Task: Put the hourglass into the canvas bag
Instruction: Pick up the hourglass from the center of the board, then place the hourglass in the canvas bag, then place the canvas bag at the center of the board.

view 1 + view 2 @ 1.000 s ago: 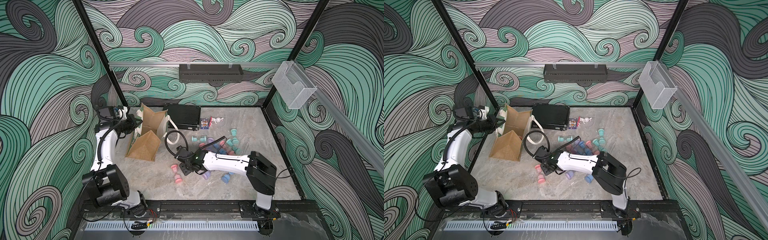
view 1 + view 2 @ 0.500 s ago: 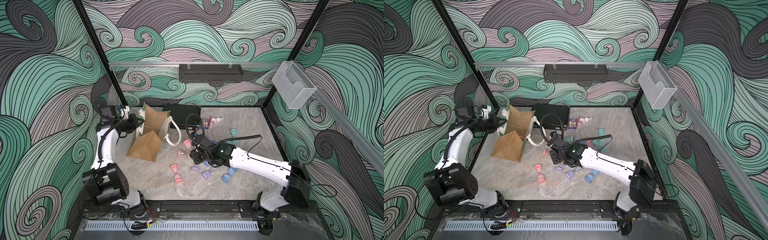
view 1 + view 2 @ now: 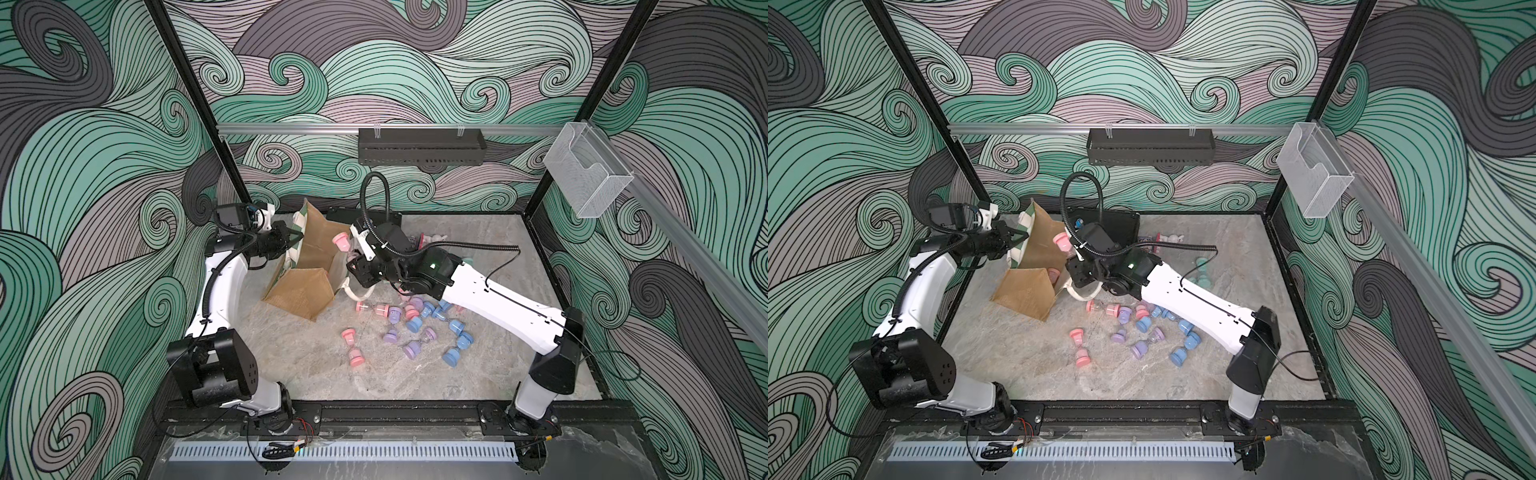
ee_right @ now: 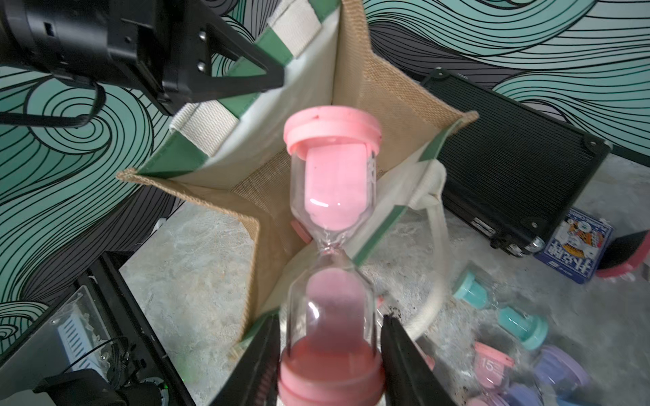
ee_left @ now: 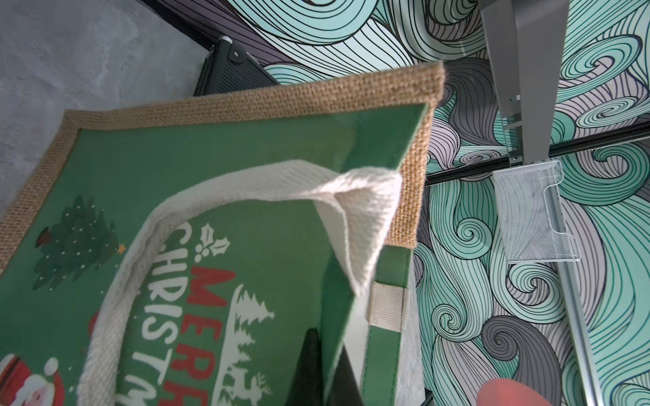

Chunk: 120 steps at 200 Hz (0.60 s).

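Note:
The canvas bag (image 3: 309, 249) (image 3: 1038, 245) stands tilted at the back left, its mouth spread open. My left gripper (image 3: 297, 241) (image 5: 329, 369) is shut on the bag's green rim (image 5: 337, 316) and holds that side out. A pink hourglass (image 3: 341, 242) (image 3: 1061, 241) (image 4: 332, 211) is clamped by its lower cap in my right gripper (image 3: 350, 254) (image 4: 330, 318). Its upper cap hangs over the bag's (image 4: 387, 95) open mouth. A second pink piece (image 4: 299, 228) lies deep inside the bag.
A flat black case (image 3: 1117, 224) (image 4: 510, 165) lies just behind the bag. Several loose pink, purple, blue and teal hourglasses (image 3: 415, 320) are scattered under the right arm. A blue card box (image 4: 577, 253) sits near the case. The bag's cream handle (image 3: 357, 293) droops onto the table.
My right arm has swung from the pile at the front to the bag, carrying the pink hourglass up to its mouth. The left gripper has kept its hold on the rim.

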Tool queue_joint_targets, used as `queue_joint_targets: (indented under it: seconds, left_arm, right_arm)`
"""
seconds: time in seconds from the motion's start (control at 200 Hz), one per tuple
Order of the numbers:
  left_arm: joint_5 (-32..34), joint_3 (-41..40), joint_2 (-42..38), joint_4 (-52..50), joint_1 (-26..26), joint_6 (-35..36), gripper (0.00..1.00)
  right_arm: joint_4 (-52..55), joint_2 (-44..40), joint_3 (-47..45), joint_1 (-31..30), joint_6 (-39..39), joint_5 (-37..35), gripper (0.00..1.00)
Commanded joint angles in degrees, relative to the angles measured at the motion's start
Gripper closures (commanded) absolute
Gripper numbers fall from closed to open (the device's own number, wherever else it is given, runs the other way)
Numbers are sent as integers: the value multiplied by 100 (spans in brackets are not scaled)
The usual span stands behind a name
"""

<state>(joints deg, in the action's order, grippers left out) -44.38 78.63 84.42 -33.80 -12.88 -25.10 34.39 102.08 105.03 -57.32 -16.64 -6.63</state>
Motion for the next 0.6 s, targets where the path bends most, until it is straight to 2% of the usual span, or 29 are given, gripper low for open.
queue_joint_targets:
  seconds: [0.0,0.225,0.32,0.45,0.595]
  left_arm:
    - [-264,247,-214,752,242,-625,100]
    - [-293,251,-84,1289,445,-1146,100]
    - [-697,304,159,1510,462,-1330,100]
    - [-696,438,303,1016,445,-709,100]
    - [-753,430,573,867,343,-595,100]
  right_arm:
    - [212,365,521,117,143,281,77]
    - [735,1290,1509,351,78,229,75]
    - [832,1573,1791,403,19,121,75]
    - [839,1765,1868,518,44,88,73]
    - [1081,2188,2153,537,52,-142,72]
